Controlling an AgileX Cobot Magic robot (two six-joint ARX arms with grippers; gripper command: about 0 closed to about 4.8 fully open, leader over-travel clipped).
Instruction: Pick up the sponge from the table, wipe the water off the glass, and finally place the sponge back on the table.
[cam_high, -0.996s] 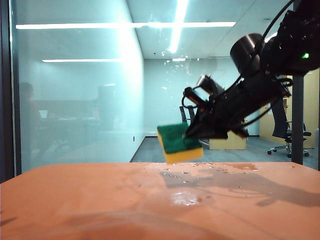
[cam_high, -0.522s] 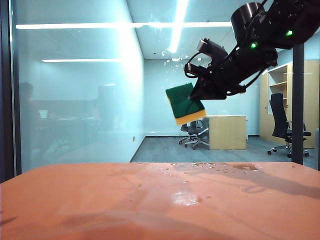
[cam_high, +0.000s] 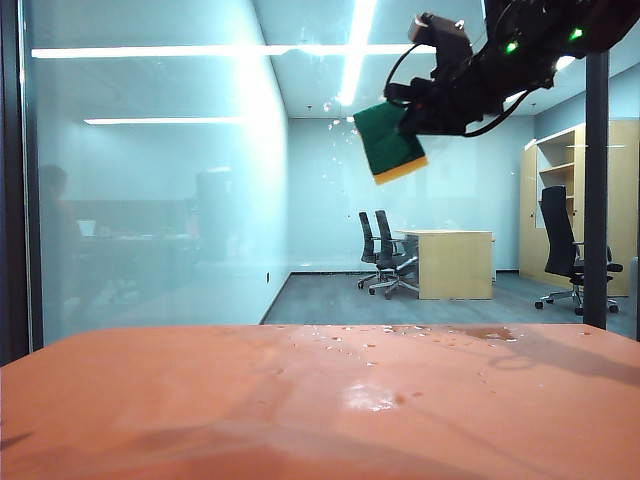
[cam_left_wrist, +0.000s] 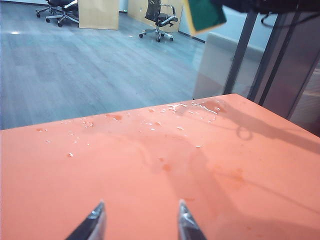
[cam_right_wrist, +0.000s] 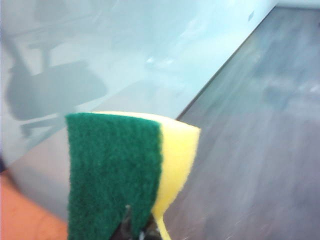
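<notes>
Risen off the desk (cam_high: 150, 400): right gripper (cam_high: 415, 115) clamping sponge (cam_high: 388, 140), nearing droplets on glass (cam_high: 330, 115); next, press and wipe. Left gripper (cam_left_wrist: 140, 220) parked, agape.

The sponge (cam_high: 388, 140) is high in the air, tilted, green side facing the camera and yellow foam at the lower edge, near the glass (cam_high: 150, 180). Small drops of water (cam_high: 340, 110) are on the glass beside it. The orange table (cam_high: 200, 420) lies far below, with wet spots.
</notes>
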